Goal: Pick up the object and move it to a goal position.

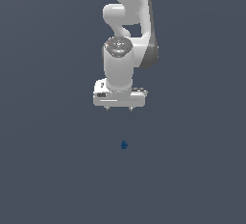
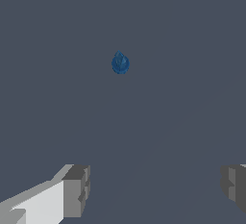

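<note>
1. The white gripper (image 1: 119, 108) hangs spread wide and empty above the tiny dark blue lumpy object (image 1: 124, 144), which lies apart on the plain grey tabletop (image 1: 48, 170).
2. Risk, as I judge it: the fingers (image 2: 77, 189) closing off-centre could flick so small an object away.
3. Nothing else shows around.

Floor (image 1: 53, 170): flat, plain slate grey-blue, filling both views.
Walls, furniture, windows: none to be seen.
Light: even and soft; a faint paler band crosses the floor in the wrist view.
</note>
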{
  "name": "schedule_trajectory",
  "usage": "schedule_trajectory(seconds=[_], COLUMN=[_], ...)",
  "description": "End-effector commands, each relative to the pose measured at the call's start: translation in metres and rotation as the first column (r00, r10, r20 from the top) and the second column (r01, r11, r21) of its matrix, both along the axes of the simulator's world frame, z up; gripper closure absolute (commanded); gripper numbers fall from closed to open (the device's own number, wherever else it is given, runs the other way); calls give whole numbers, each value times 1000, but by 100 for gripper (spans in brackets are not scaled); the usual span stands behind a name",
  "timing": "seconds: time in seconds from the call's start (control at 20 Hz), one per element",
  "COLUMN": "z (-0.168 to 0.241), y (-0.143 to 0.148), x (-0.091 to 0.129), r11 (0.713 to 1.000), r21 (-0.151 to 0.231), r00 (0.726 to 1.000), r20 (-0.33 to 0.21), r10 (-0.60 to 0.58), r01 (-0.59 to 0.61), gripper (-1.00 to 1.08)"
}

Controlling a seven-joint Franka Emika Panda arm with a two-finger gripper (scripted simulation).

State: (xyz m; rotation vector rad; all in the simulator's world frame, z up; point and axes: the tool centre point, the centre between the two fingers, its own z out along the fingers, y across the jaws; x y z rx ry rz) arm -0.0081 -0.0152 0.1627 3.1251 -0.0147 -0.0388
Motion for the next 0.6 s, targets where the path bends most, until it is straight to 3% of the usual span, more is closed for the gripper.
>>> schedule_trajectory(seconds=[0.0, 0.55], z=[0, 6], y=[0, 28], x=[0, 3], r11=[1000, 996], r21=[0, -6], r00=[1000, 996], r20=[0, 3], r10=[0, 86], r01=[0, -86], gripper=[-92, -92])
